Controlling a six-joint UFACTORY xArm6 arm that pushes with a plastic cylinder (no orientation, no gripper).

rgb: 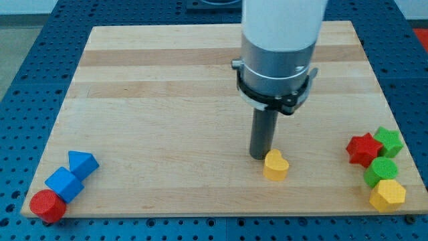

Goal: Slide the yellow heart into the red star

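Observation:
The yellow heart [275, 165] lies on the wooden board near the view's bottom, right of centre. The red star [363, 148] sits at the view's right edge, well apart from the heart. My tip [259, 156] rests on the board just left of and slightly above the yellow heart, touching or almost touching it. The rod hangs from a grey and white arm that covers part of the board's top centre.
A green block [388, 141], a green cylinder [382, 170] and a yellow hexagon [387, 195] cluster round the red star. At the view's bottom left lie a blue triangle [82, 163], a blue cube [64, 183] and a red cylinder [47, 205]. The board's edge [200, 215] is close below.

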